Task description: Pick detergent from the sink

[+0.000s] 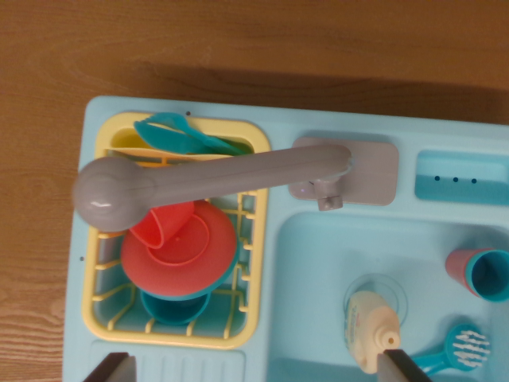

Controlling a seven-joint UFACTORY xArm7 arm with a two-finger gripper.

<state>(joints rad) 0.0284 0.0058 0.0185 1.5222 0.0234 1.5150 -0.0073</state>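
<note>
The detergent (369,329) is a small cream bottle with a pale cap, standing in the light blue sink basin (318,263) near the drain, low in the wrist view's right half. My gripper (254,368) shows only as two dark fingertips (110,368) at the bottom edge, set wide apart and holding nothing. The right fingertip (404,366) sits just beside the bottle's cap end.
A grey faucet (215,181) swings over the yellow dish rack (179,239), which holds a coral plate and cup and teal dishes. A coral-and-teal cup (481,273) and a teal brush (457,350) lie in the basin's right side. Wooden table surrounds the toy sink.
</note>
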